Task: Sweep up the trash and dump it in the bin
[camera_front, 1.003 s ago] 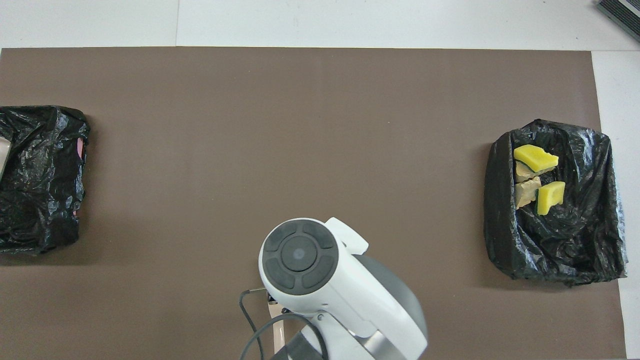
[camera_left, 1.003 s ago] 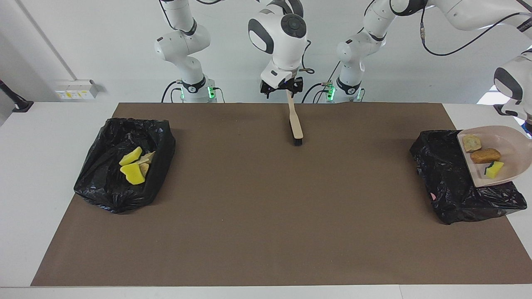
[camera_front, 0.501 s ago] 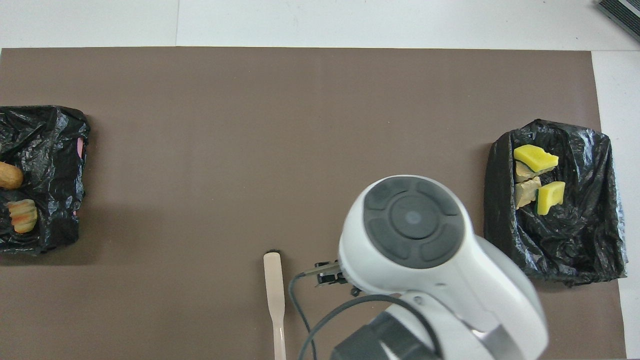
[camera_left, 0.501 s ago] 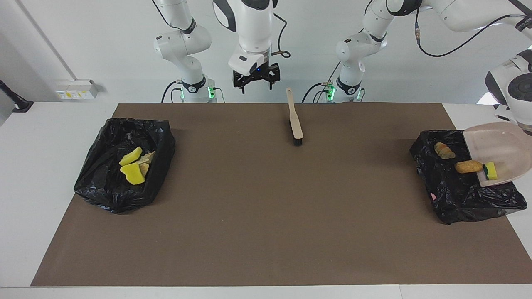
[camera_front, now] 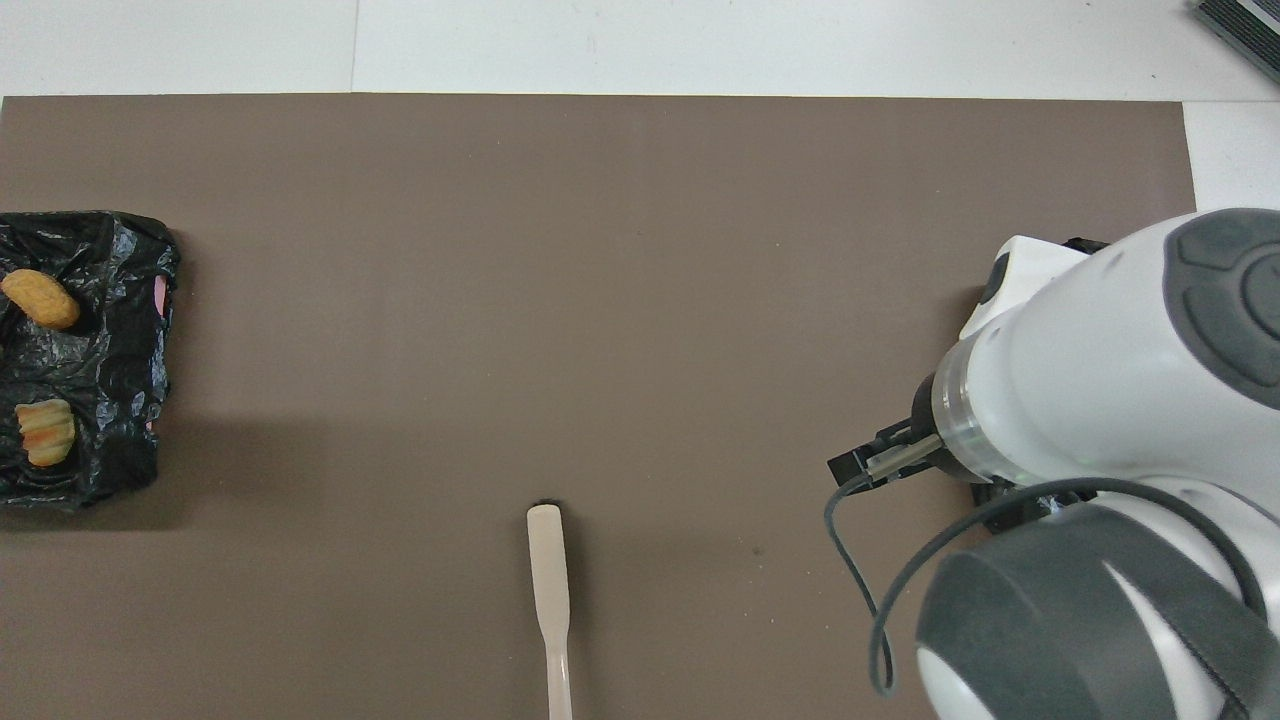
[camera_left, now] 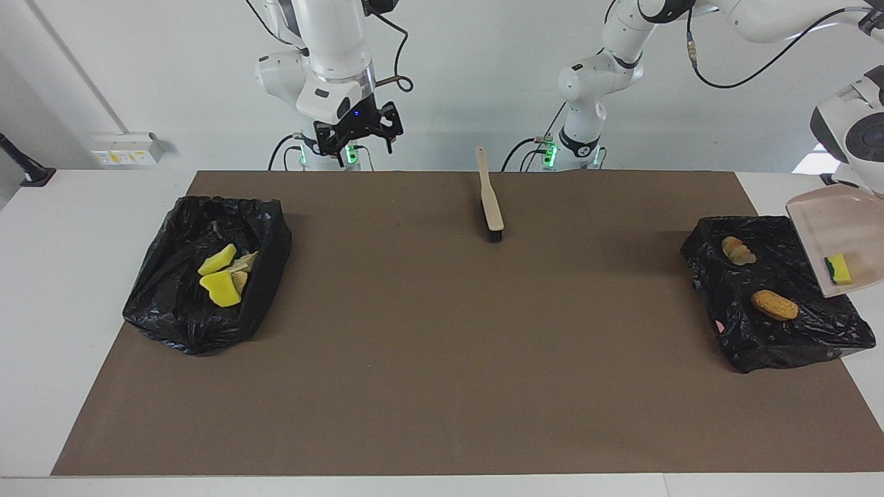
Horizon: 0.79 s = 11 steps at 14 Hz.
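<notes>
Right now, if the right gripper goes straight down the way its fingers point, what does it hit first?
Most likely bare brown mat, between the black bin and the brush. The right gripper hangs open, pointing down, with nothing under it. Depth is unclear, so the bin's rim may be close.

Trash (camera_left: 773, 304): pieces in both black bags; one yellow chunk on dustpan.

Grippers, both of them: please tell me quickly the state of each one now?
Left gripper: out of view; its arm holds the tilted dustpan over the bin.
Right gripper: open, empty.
</notes>
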Each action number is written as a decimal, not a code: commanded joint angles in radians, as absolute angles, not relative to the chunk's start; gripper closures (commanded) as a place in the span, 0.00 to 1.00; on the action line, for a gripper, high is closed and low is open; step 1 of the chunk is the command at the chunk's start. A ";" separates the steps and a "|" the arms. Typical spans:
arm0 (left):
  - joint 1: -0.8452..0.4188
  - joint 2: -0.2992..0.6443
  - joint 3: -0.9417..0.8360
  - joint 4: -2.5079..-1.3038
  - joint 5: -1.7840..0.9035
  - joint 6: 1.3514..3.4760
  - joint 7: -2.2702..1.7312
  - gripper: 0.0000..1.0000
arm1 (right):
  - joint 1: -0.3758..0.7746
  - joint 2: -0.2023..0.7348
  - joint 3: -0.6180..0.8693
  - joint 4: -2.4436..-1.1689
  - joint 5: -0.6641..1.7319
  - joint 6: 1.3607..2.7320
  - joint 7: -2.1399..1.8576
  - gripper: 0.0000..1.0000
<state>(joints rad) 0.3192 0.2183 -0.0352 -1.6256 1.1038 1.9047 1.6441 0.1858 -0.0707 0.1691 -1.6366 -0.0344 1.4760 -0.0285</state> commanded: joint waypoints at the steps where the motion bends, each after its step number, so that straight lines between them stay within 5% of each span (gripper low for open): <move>1: 0.270 0.202 -0.026 -1.664 1.155 1.862 1.599 1.00 | 0.141 -0.067 0.140 -1.598 -0.052 1.428 -0.072 0.00; 11: 0.164 0.138 -0.026 -1.890 1.365 1.809 1.269 1.00 | 0.005 -0.063 -0.003 -1.601 -0.028 1.443 -0.072 0.00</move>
<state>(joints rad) 0.1949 0.2077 -0.0379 -1.7959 1.3140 1.8257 1.3406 0.0444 -0.0696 -0.0112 -1.6119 -0.0359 1.4509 -0.0446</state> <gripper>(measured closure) 0.678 0.000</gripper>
